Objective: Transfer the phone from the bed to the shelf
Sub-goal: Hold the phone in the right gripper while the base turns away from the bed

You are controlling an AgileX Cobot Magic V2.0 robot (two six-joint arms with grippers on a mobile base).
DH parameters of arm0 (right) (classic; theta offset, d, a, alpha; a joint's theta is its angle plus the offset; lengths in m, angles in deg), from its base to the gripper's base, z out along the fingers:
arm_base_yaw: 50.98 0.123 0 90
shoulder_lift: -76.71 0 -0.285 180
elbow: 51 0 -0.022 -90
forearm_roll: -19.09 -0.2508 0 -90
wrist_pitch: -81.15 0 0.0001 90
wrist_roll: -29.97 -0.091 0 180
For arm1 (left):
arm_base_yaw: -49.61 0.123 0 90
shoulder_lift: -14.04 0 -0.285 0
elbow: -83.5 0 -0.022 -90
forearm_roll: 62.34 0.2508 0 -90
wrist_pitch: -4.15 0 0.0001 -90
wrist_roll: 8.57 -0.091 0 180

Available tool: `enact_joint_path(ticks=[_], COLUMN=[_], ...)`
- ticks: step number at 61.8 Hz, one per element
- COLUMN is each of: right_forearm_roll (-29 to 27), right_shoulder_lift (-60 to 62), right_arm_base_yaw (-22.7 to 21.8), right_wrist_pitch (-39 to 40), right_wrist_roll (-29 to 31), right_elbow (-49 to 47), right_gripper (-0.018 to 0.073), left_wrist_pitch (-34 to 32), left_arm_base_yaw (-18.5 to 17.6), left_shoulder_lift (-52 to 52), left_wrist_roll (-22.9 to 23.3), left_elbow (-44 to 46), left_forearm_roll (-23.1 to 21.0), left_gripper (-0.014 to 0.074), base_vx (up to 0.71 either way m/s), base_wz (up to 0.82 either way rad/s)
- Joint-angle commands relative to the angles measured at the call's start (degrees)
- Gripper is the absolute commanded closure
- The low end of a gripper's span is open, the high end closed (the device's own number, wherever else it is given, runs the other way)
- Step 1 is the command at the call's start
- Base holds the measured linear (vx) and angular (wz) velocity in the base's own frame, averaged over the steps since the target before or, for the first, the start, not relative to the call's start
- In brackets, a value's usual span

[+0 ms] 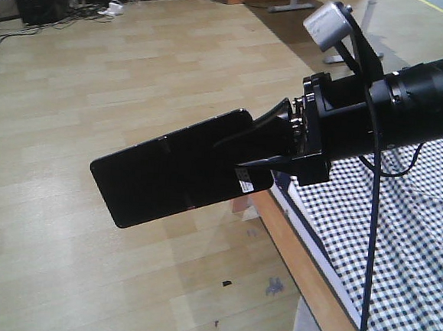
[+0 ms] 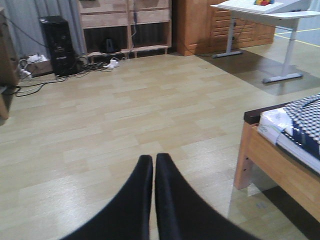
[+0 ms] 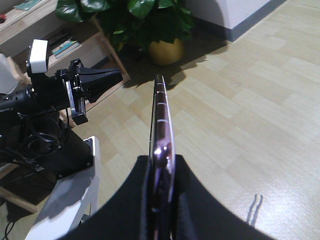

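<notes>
1. Black fingers (image 3: 197, 200) of the right gripper (image 3: 162, 167) fill the bottom of the right wrist view. They are clamped from both sides on the phone (image 1: 167, 176), which shows edge-on there with a shiny pinkish rim.
2. From the front view, the phone is held in the air with its glossy black face towards the camera. It tilts down to the left, and only the end with the small white barcode sticker (image 1: 245, 184) is pinched between the fingers.
3. The phone hangs over the pale wood-plank floor (image 1: 97, 87), just off the corner of the bed (image 1: 406, 257). It touches neither of them.
4. The bed's black-and-white gingham cover lies under the right arm, with the wooden bed frame (image 1: 305, 272) along its edge.
5. The left gripper (image 2: 153, 159) has its two fingers pressed together with nothing between them. It is raised over bare floor and well apart from the phone.
6. Beyond the phone's far end in the right wrist view stands a leafy plant in a yellow pot (image 3: 165, 50).
7. To its left is the shelf (image 3: 30, 25), with pale plank boards carrying a few books, well apart from the phone.
8. Far across the room in the left wrist view are a wooden unit with open compartments (image 2: 125, 20), a black computer tower (image 2: 57, 45) and a white desk (image 2: 270, 12).
</notes>
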Motion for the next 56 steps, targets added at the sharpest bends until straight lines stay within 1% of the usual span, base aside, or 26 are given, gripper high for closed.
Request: enact_joint_path(ticks=[1, 39, 56], right_forearm_roll=[-5.32, -5.32, -5.32], right_shoulder_lift=[2.15, 2.15, 2.15], right_arm_base_yaw=[-0.07, -0.07, -0.07], right_wrist_pitch=[-3.69, -3.69, -3.69], right_wrist_roll=[0.19, 0.19, 0.19], right_elbow=[-1.48, -1.48, -1.48], right_gripper=[0.0564, 0.0564, 0.0564], left_wrist_pitch=[-3.98, -3.98, -3.98], left_arm_base_yaw=[-0.24, -0.24, -0.24], left_shoulder_lift=[0.28, 0.28, 0.28], left_wrist_roll=[0.22, 0.22, 0.22], left_elbow=[-0.16, -0.16, -0.16], left_forearm_roll=[-0.51, -0.51, -0.51], left_gripper=[0.0596, 0.0596, 0.0596], base_vx=[-0.03, 0.01, 0.08], base_wz=[0.27, 0.37, 0.26])
